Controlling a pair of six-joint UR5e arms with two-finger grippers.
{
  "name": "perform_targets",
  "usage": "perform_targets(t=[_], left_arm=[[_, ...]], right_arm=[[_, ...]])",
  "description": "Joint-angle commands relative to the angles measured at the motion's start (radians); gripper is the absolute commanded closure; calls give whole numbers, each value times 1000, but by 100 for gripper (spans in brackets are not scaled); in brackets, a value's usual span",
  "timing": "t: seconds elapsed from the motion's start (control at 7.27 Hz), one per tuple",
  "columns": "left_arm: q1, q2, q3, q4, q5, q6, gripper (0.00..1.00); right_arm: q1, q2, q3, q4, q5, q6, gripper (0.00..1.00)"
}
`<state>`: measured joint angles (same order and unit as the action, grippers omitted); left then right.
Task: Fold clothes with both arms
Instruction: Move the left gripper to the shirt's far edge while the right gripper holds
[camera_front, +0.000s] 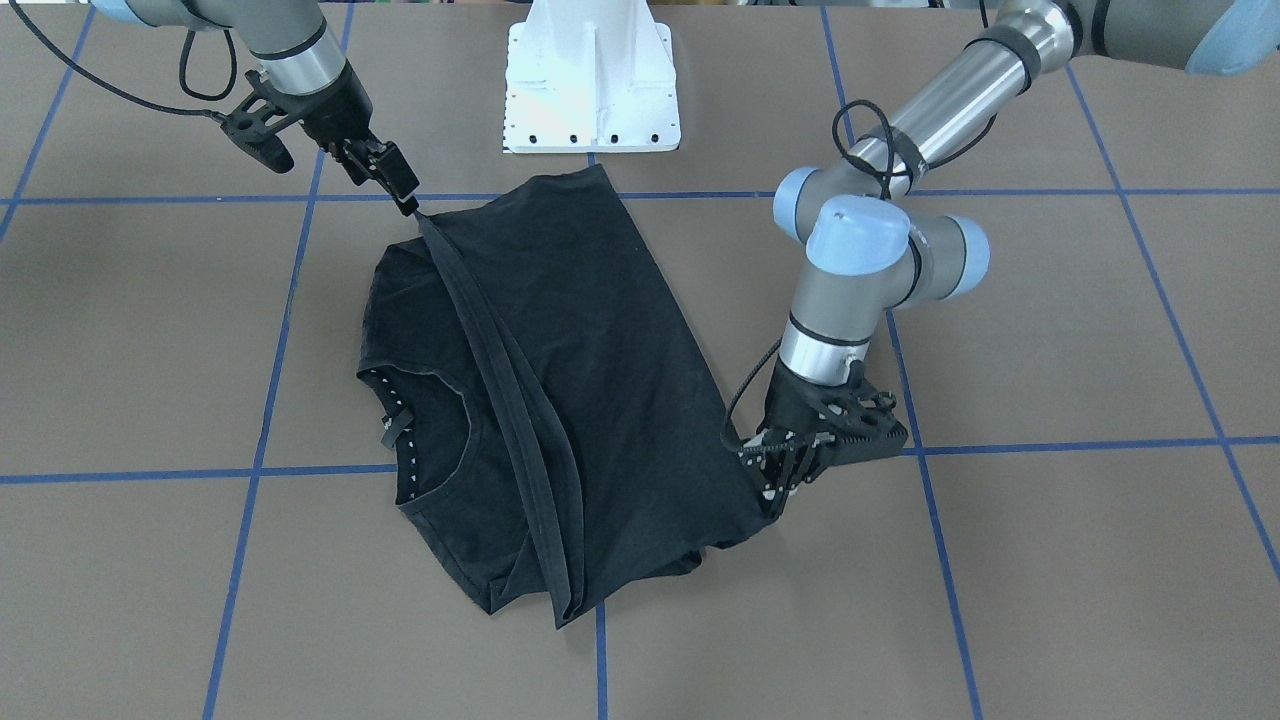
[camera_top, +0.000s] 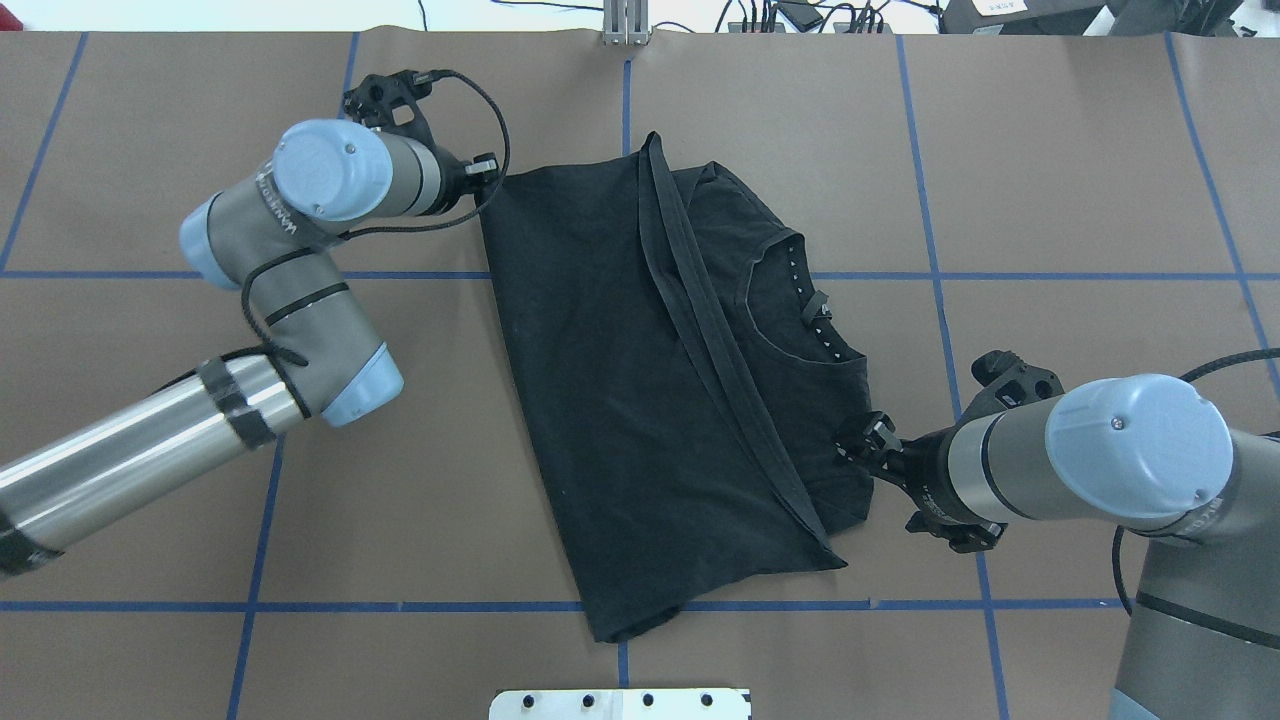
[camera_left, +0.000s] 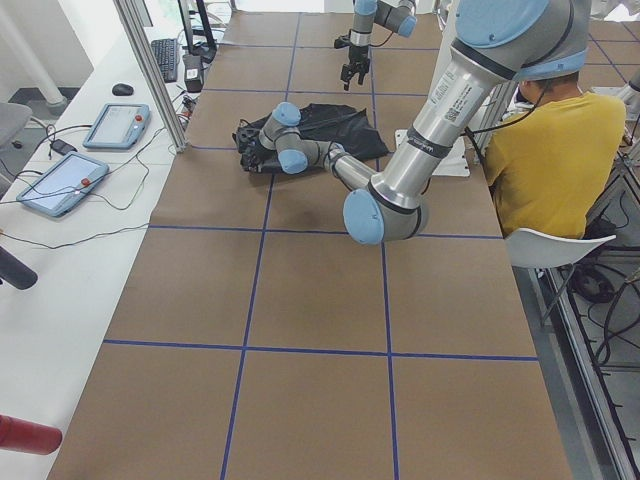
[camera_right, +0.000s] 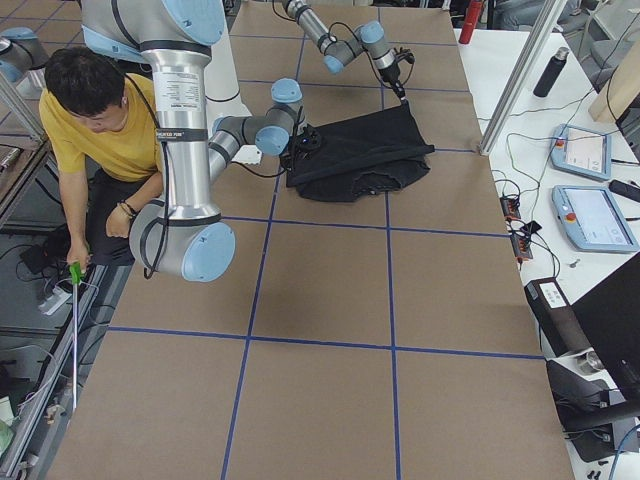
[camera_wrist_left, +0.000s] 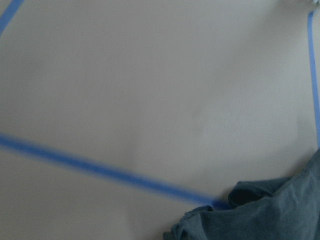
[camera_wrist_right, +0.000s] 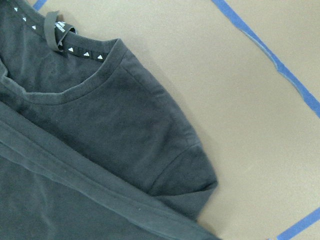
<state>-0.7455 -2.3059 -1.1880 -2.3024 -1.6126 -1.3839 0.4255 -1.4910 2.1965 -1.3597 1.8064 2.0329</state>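
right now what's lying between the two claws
Only the black T-shirt, reaching from the left claw to the right claw; the overhead view shows it.

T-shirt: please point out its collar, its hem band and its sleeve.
Collar (camera_wrist_right: 95, 77), right wrist view, on the ribbed edge.
Hem band (camera_top: 705, 340), overhead view, mid-length.
Sleeve (camera_wrist_right: 187, 170), right wrist view, on its middle.

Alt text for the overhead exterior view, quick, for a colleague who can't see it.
A black T-shirt lies part-folded on the brown table, collar toward the right. The left gripper is at its far left corner; the right gripper is beside the near right sleeve.
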Motion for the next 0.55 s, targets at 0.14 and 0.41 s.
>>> perform_targets(t=[0.14,0.41], left_arm=[[-43,-243,426,-253,2,43,100],[-43,-303,540,-336,0,81,83]], right_arm=[[12,40,-7,1,-12,6,0],[7,86,-12,1,-59,9,0]])
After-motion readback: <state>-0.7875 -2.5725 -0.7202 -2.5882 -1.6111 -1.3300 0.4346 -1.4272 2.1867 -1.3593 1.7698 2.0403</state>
